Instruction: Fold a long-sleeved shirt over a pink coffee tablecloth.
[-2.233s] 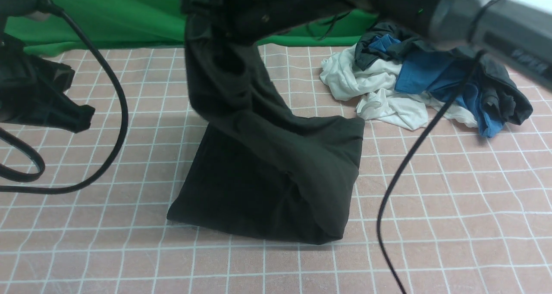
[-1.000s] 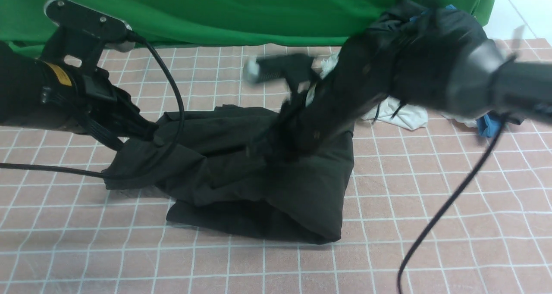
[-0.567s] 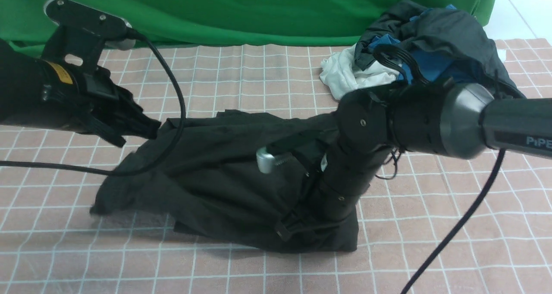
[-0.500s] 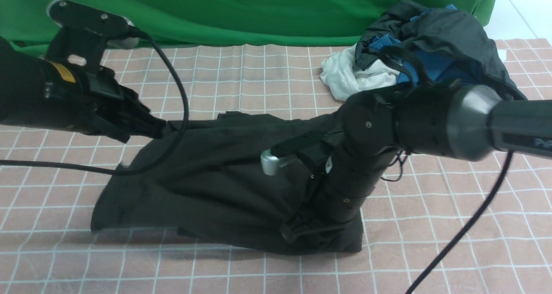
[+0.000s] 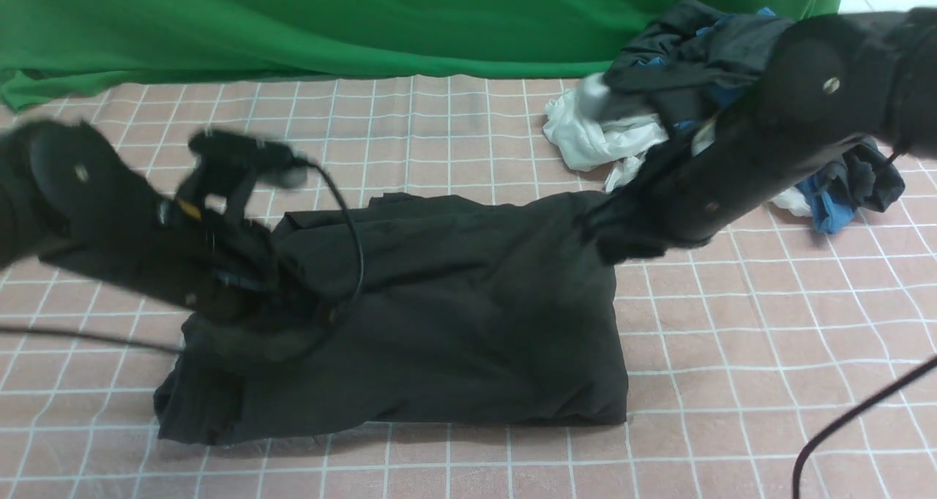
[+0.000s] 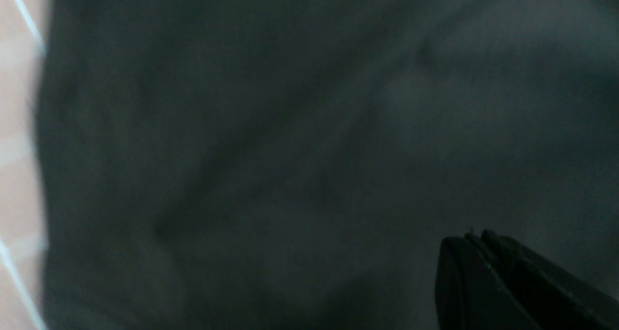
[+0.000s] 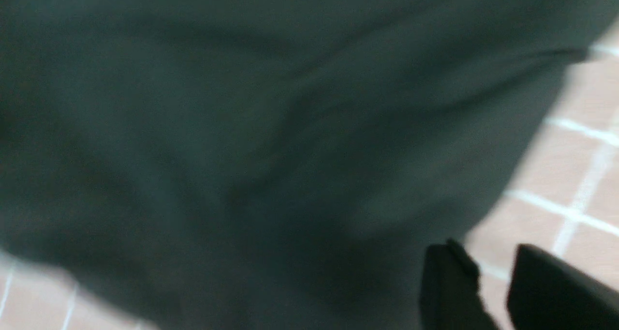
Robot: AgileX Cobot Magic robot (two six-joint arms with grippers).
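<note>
Pulling back from the long-sleeved shirt (image 5: pixel 454 309), the right gripper (image 7: pixel 493 277) shows parted jaws; the left gripper (image 6: pixel 476 252) is closed above its left end. The shirt lies folded, black, rumpled.

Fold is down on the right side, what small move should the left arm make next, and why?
Probably open the left gripper and lift clear: it looks shut low at the long-sleeved shirt's left end, while the right gripper is already parted beside the cloth.

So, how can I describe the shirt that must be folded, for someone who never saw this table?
Look at the pink coffee tablecloth with white grid lines. In its middle lies the long-sleeved shirt, a big plain black bundle. The other clothes, a white garment and dark grey with blue, sit at the far right.
</note>
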